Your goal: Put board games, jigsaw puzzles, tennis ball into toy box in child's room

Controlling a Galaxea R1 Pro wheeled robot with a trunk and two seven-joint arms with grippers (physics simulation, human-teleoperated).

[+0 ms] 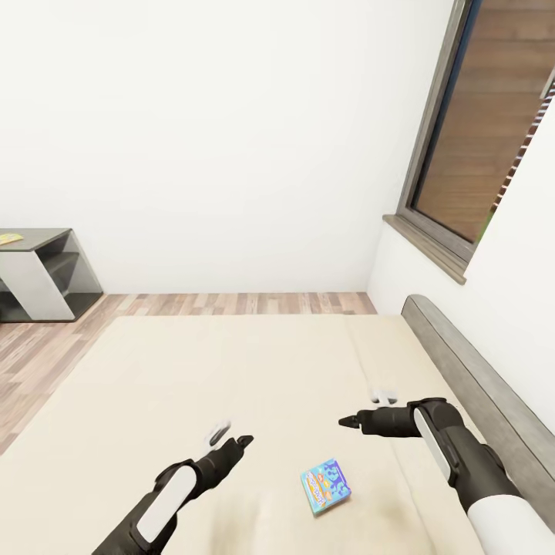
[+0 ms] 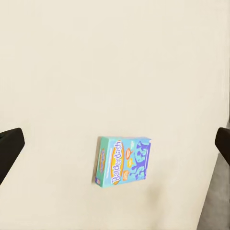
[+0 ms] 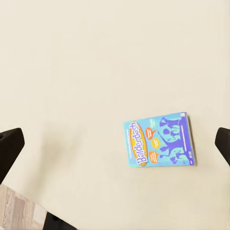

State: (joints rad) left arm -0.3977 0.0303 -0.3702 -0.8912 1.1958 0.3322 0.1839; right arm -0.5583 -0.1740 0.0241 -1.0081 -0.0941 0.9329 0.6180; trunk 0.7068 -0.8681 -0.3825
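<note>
One board game point(image 1: 325, 485), a blue box, is seen lying flat on the bed point(image 1: 231, 370), near the robot's edge, between the two arms and touching neither. The left gripper point(image 1: 231, 443) is held above the bedding just beside the box; the right gripper point(image 1: 348, 422) is held a little farther up the bed, near the grey headboard point(image 1: 478, 370). In both wrist views the fingertips are seen at opposite edges of the frame, so both sets of jaws are judged wide apart and nothing is held. A grey shelf unit point(image 1: 42, 274) is seen against the far wall, and a window point(image 1: 478, 131) above the headboard. No toy box is seen, so the task is judged far from done. Risks from here: the box is thin and flat on soft bedding, so a top-down grasp could press it into the mattress or slip off its edges; a jaw tip could catch the bedding; a sideways push could slide the box off the near edge.
</note>
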